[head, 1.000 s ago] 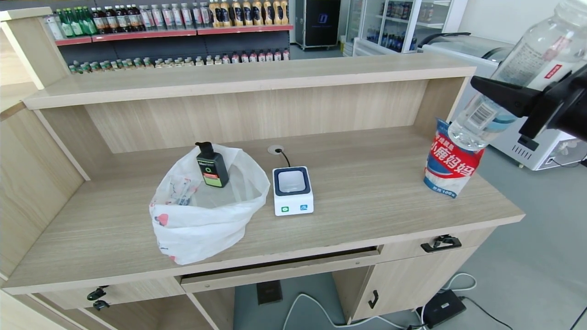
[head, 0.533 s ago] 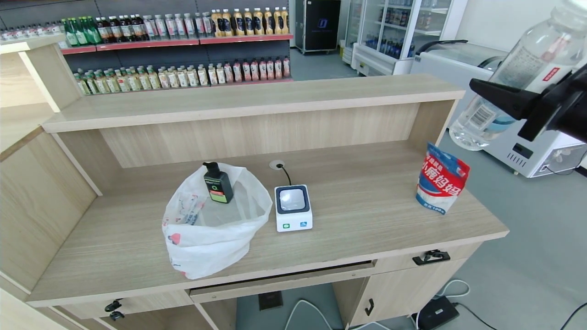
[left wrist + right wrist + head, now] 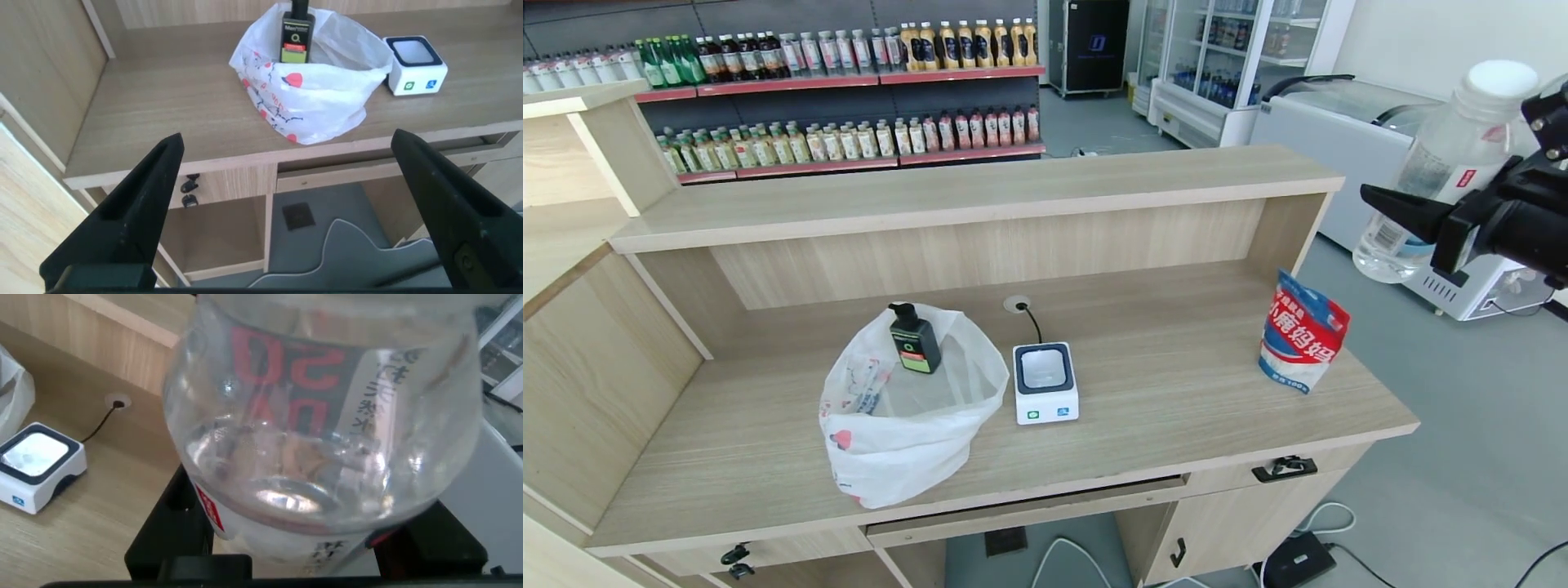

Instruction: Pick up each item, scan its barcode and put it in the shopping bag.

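1. R gripper (image 3: 1409,208) is up in the air off the right end of the counter (image 3: 1176,384). Jaws clamped on clear water bottle (image 3: 1445,155), tilted, white cap up.
2. L gripper (image 3: 288,140) low, in front of counter, jaws wide apart.
3. White shopping bag (image 3: 907,433) on counter, mouth open, w/ dark pump bottle (image 3: 915,343) upright inside.
4. Barcode scanner (image 3: 1045,384) just beside bag, to its right.
5. Red-blue pouch (image 3: 1303,331) stands near counter's right end.

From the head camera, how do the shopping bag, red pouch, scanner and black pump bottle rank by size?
1. shopping bag, clearly largest
2. red pouch
3. scanner
4. black pump bottle, smallest, though it looks nearly the scanner's size, so the last two are unsure
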You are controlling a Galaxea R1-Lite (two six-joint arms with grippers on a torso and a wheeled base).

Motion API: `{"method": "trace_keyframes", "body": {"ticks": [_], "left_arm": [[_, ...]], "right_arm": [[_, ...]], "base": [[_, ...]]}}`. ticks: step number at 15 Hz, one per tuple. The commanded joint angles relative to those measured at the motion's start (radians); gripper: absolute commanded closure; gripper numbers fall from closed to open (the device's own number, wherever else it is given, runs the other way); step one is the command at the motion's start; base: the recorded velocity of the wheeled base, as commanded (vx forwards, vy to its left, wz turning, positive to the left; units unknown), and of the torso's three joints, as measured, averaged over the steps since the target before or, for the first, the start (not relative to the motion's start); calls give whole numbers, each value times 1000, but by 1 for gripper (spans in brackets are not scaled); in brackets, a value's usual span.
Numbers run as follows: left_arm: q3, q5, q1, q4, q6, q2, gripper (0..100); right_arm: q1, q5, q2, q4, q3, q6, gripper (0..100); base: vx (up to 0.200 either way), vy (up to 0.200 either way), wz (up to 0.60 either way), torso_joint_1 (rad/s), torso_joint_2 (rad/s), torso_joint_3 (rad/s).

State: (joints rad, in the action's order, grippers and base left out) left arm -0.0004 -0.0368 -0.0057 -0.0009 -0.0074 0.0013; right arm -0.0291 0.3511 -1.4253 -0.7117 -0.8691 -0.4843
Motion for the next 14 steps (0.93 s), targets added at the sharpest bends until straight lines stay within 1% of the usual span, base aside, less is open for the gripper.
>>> {"method": "trace_keyframes", "body": {"ticks": [1,5,6,8,10,11,13,14], "left_arm": [[0,0,0,-1,0,0,0],[0,0,0,-1,0,0,0],[0,0,0,1,0,0,0],[0,0,0,-1,0,0,0],[0,0,0,-1,0,0,0],[0,0,0,-1,0,0,0],[0,0,0,-1,0,0,0],[0,0,0,1,0,0,0]], "right_arm": [[-3,-1,-7,1,-5,-2,100],[-26,-3,-40,1,-11,-62,100],[-26,17,-67,5,-11,-76,100],[-17,86,-112,15,-1,-120,100],[6,140,-172,-20,2,-277,100],[12,157,-187,-26,4,-307,100],[21,266,-268,-32,-10,-390,100],[21,298,-297,-38,-22,-412,100]], "base": [[0,0,600,7,-2,7],[0,0,600,8,0,2],[0,0,600,2,7,2],[0,0,0,0,0,0],[0,0,0,0,0,0],[0,0,0,0,0,0],[0,0,0,0,0,0],[0,0,0,0,0,0]]}}
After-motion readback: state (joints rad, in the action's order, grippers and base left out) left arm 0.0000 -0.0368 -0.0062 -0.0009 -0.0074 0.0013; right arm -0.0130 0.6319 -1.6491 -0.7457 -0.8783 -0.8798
